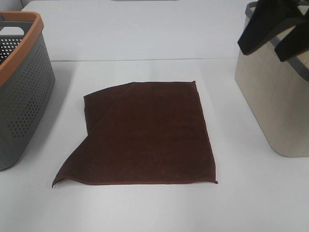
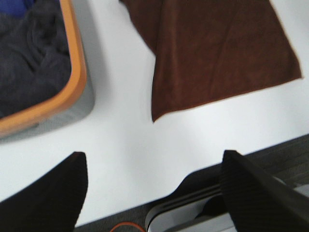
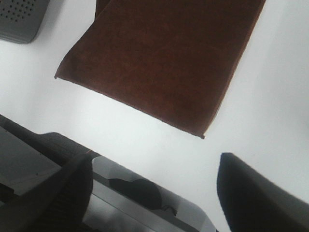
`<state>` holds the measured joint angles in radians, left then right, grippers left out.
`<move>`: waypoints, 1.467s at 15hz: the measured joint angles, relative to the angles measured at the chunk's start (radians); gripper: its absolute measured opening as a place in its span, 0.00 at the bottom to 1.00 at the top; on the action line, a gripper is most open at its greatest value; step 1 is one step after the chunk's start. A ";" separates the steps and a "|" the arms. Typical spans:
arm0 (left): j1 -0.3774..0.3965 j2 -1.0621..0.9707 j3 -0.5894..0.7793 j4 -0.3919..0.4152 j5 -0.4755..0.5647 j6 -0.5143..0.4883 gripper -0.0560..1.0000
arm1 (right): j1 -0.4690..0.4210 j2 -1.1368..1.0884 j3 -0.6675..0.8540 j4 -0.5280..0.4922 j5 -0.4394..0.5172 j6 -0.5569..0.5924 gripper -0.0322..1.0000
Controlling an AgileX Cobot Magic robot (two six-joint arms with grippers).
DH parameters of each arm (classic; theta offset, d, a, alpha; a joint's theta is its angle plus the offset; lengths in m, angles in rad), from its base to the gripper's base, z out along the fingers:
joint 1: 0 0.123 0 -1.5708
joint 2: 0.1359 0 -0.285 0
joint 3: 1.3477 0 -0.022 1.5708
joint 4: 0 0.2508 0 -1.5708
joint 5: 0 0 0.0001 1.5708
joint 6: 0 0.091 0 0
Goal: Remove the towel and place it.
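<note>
Currently: towel (image 1: 147,135) flat on surface (image 1: 159,208) between grey basket (image 1: 21,92) and beige basket (image 1: 273,104), one corner folded over. Left gripper (image 2: 152,193) and right gripper (image 3: 149,193) spread wide, empty, raised clear; neither evidently nearer.

Plain white table (image 1: 145,38) under even light, a seam line across its far part

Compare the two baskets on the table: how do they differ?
The left basket is grey with perforated walls and an orange rim; the right basket is beige with plain, solid walls and a grey rim. The left basket holds dark cloth, seen from the left wrist; the right basket's inside is hidden. Both stand upright, flanking the towel.
</note>
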<state>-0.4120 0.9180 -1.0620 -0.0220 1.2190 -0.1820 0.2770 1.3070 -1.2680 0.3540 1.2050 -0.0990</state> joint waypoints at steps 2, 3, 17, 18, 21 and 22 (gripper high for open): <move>0.000 -0.094 0.156 0.022 0.002 -0.011 0.74 | 0.000 -0.099 0.098 0.000 0.002 0.000 0.70; 0.000 -0.161 0.256 0.047 0.004 -0.011 0.74 | 0.000 -0.161 0.181 -0.002 0.001 -0.005 0.70; 0.000 -0.603 0.561 -0.006 -0.165 0.306 0.74 | 0.000 -1.201 0.721 -0.263 -0.050 -0.015 0.70; 0.000 -0.603 0.561 -0.016 -0.165 0.320 0.74 | 0.000 -1.230 0.722 -0.266 -0.054 -0.015 0.70; 0.000 -0.603 0.561 -0.025 -0.165 0.328 0.74 | 0.000 -1.244 0.760 -0.271 -0.119 0.009 0.70; 0.000 -0.603 0.561 -0.028 -0.165 0.328 0.74 | 0.000 -1.244 0.764 -0.271 -0.129 0.011 0.70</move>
<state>-0.4120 0.3150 -0.5010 -0.0500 1.0540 0.1460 0.2770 0.0630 -0.5040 0.0830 1.0760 -0.0880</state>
